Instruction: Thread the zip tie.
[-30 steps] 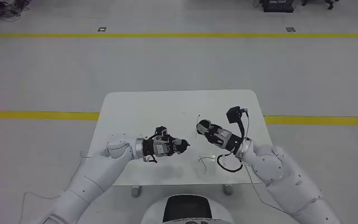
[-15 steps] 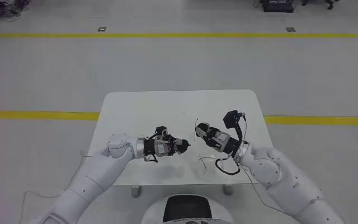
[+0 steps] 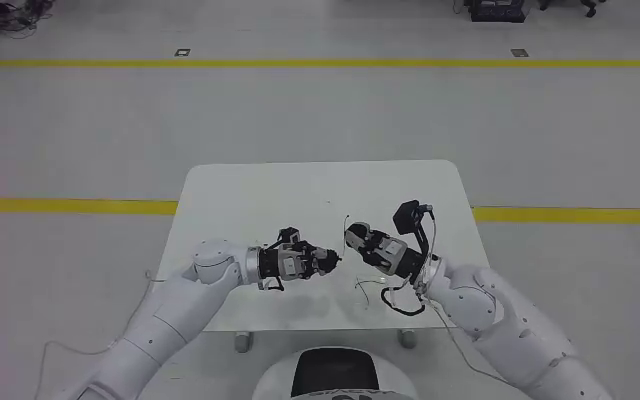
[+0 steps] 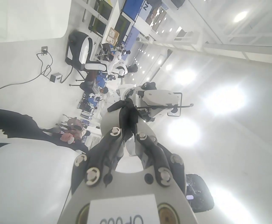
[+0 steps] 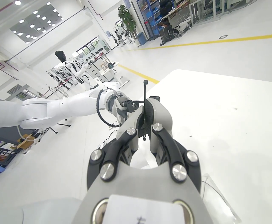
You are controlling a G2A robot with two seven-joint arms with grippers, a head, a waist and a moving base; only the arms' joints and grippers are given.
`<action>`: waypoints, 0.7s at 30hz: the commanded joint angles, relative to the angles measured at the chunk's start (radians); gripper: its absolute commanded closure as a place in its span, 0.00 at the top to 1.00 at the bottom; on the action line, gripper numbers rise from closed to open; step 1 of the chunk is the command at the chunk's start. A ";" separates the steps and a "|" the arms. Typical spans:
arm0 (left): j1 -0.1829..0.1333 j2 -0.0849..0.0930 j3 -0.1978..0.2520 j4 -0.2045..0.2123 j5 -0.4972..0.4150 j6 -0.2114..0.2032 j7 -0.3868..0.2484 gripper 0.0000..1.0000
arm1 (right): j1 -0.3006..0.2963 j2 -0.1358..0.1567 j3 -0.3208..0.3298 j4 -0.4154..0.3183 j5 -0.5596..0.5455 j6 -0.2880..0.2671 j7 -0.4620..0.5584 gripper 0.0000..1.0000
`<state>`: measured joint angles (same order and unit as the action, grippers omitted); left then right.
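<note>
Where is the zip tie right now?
In the right wrist view the zip tie is clamped in the right end effector above the table, near the left end effector.

A robotics test hall, where yellow lines [image 3: 320, 63] cross the pale floor [image 3: 320, 120] around a white surface [image 3: 260, 190], with humanoid robots [image 5: 70, 65] on stands, computer workstations [image 5: 176, 12] and blue storage shelves [image 5: 152, 12] beyond.
</note>
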<state>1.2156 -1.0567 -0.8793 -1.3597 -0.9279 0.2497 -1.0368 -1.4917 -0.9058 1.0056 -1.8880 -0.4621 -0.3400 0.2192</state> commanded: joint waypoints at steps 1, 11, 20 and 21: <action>0.000 0.000 0.000 0.000 -0.003 0.000 -0.002 0.00 | 0.000 0.002 0.000 0.000 -0.001 0.000 -0.002 0.00; -0.001 0.001 0.001 0.001 -0.005 0.000 -0.006 0.00 | -0.002 0.012 -0.006 -0.015 0.001 0.000 -0.005 0.00; -0.001 0.001 0.001 0.001 -0.005 0.000 -0.006 0.00 | 0.008 0.017 -0.025 -0.005 0.000 0.000 -0.010 0.00; -0.001 0.001 0.001 0.001 -0.005 0.000 -0.006 0.00 | 0.010 0.017 -0.027 -0.003 0.000 0.000 -0.011 0.00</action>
<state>1.2150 -1.0559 -0.8788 -1.3587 -0.9333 0.2497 -1.0426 -1.4833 -0.8890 0.9802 -1.8929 -0.4621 -0.3400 0.2089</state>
